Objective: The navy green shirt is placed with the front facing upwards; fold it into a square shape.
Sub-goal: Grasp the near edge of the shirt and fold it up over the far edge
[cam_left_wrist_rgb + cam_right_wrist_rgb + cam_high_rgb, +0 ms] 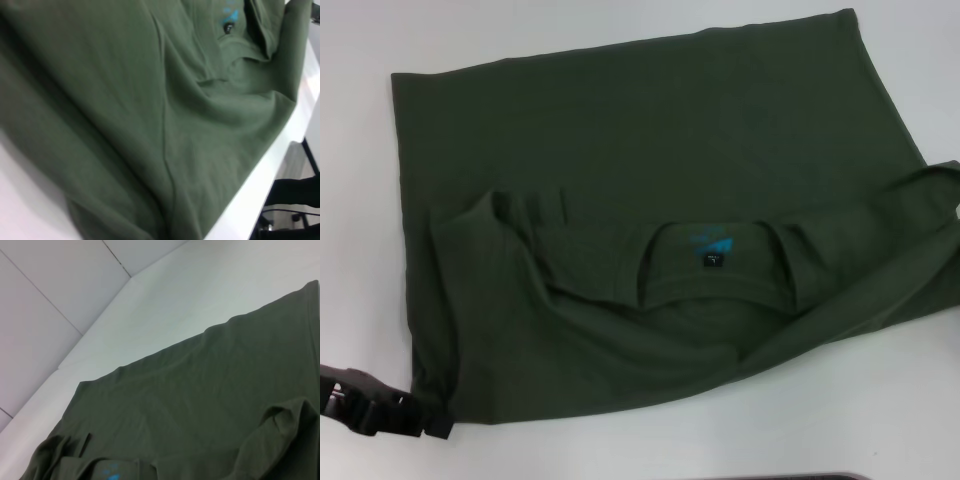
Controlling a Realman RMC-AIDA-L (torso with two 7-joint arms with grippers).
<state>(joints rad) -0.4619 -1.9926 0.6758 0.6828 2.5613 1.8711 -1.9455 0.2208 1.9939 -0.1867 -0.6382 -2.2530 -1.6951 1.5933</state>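
1. Left gripper (380,408) sits at shirt's near-left corner; finger state: cannot tell
2. navy green shirt (650,150) spreads wide across table (880,410), collar side nearest; right arm barely seen

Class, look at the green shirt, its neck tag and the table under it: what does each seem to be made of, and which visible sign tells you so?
The navy green shirt: soft matte knit, probably cotton; it drapes in rounded folds with no shine. The neck tag: a small black label, likely woven or printed, with teal print above it. The table: smooth, hard white surface, perhaps laminate; flat and faintly glossy.
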